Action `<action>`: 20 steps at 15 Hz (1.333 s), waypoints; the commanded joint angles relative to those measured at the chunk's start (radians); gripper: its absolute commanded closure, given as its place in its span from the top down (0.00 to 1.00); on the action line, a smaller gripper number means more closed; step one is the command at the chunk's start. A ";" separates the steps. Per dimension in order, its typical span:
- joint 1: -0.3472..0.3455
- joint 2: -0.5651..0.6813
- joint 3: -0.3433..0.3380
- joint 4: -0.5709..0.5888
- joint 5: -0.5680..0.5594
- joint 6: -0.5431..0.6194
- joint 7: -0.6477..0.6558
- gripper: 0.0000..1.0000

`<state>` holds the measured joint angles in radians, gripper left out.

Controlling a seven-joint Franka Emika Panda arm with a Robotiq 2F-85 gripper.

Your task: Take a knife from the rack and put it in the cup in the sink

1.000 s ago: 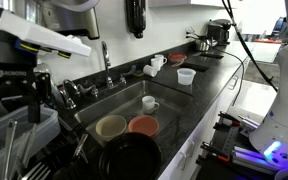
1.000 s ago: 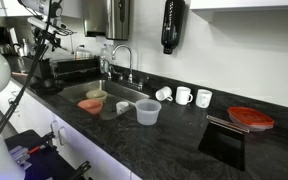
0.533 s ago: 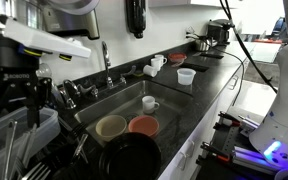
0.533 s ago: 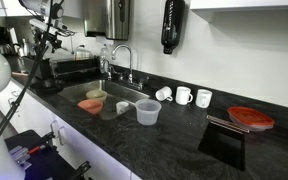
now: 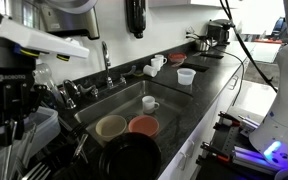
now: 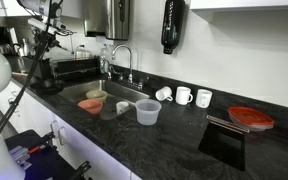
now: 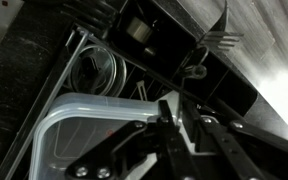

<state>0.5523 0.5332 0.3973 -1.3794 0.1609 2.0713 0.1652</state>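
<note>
In the wrist view my gripper (image 7: 177, 112) reaches down to the black cutlery holder of the rack (image 7: 59, 110). Its dark fingers (image 7: 165, 116) stand almost together on a slim pale strip that looks like the knife (image 7: 180, 101); most of the knife is hidden. In an exterior view the gripper (image 5: 12, 105) hangs over the rack (image 5: 32, 132) at the left. The white cup (image 5: 150, 103) stands upright in the sink (image 5: 99, 108), well away from the gripper. The cup (image 6: 122, 106) and sink (image 6: 88, 92) also show from across the counter.
A beige bowl (image 5: 111, 127) and an orange bowl (image 5: 142, 125) lie in the sink near the cup, and a black pan by the rack. The tap (image 5: 106, 55) rises behind. A fork (image 7: 224, 36) stands in the rack. A clear tub (image 6: 147, 112), white mugs (image 6: 184, 96) and a red plate (image 6: 250, 117) sit on the counter.
The jaws have come together from wide open to nearly shut. The gripper has sunk a little lower into the rack.
</note>
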 commanded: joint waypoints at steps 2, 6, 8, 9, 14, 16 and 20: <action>0.023 0.016 -0.017 0.047 -0.004 -0.027 -0.015 0.02; 0.035 0.014 -0.019 0.061 -0.006 -0.027 -0.022 0.01; 0.039 0.011 -0.021 0.068 -0.010 -0.026 -0.024 0.01; 0.042 0.009 -0.023 0.072 -0.020 -0.022 -0.030 0.01; 0.038 -0.007 -0.009 0.086 -0.064 0.001 -0.055 0.01; 0.039 -0.010 -0.006 0.097 -0.081 0.006 -0.063 0.01; 0.040 -0.016 0.000 0.119 -0.107 0.021 -0.082 0.01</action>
<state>0.5867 0.5271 0.4043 -1.2725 0.0872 2.0755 0.1110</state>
